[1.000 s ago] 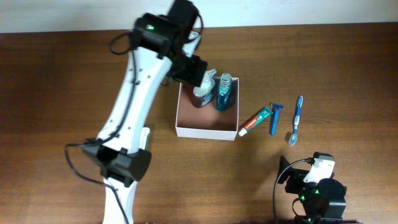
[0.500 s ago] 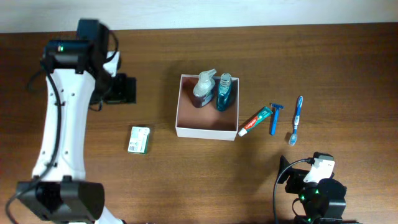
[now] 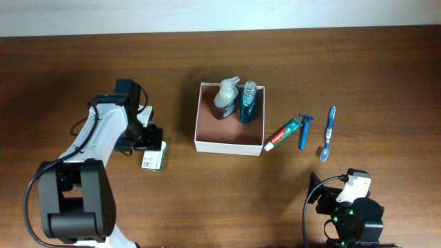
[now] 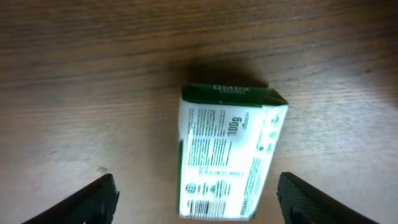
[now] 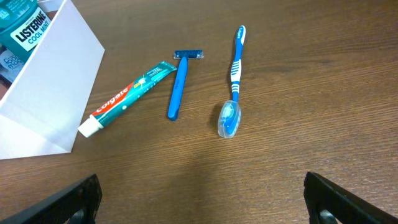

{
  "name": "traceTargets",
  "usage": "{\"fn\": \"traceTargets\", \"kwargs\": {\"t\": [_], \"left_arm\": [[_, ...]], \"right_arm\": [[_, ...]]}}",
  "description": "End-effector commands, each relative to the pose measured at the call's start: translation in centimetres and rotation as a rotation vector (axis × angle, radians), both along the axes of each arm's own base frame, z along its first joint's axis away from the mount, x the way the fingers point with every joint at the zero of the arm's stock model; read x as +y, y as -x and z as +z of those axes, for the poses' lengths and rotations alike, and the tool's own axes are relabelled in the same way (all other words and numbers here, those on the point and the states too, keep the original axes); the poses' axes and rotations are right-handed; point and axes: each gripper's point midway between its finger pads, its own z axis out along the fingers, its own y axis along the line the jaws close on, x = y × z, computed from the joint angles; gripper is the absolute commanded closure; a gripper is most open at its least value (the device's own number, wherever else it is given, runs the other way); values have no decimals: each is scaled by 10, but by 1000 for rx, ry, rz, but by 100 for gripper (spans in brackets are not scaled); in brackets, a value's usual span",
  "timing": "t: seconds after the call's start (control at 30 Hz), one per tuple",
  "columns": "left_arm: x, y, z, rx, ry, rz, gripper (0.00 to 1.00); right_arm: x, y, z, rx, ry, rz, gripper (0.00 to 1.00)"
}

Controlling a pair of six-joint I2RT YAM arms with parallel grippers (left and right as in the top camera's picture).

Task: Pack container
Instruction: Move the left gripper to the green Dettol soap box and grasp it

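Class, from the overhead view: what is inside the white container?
A pump soap bottle and a blue Listerine mouthwash bottle sit by the container's far wall. The floor in front of them is bare.

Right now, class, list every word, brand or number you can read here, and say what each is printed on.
"LISTERINE COOL MINT": teal plastic mouthwash bottle in the white-walled square container.
"Colgate": red, white and green toothpaste tube.
"100g": white-and-green rectangular packet.
The packet's fine print and green end panel are too blurred to read.
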Motion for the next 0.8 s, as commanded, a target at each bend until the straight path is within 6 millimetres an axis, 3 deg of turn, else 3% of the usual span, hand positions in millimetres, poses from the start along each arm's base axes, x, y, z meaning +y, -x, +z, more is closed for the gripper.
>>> {"fn": "traceTargets", "kwargs": {"t": [0.0, 0.27, 0.5, 0.7, 0.77], "left_arm": [[-7, 3, -9, -9, 37, -24, 17], [-17, 12, -26, -7, 18, -76, 19], [-18, 22, -37, 8, 21, -80, 31], [-18, 20, -37, 2, 21, -79, 55], [-18, 20, -35, 6, 21, -80, 57]], "right_arm": [[0, 0, 2, -10, -1, -2, 1], [0, 0, 2, -10, -1, -2, 1], [0, 0, 2, -10, -1, -2, 1], [0, 0, 2, -10, -1, -2, 1], [0, 0, 2, -10, -1, -2, 1]]}}
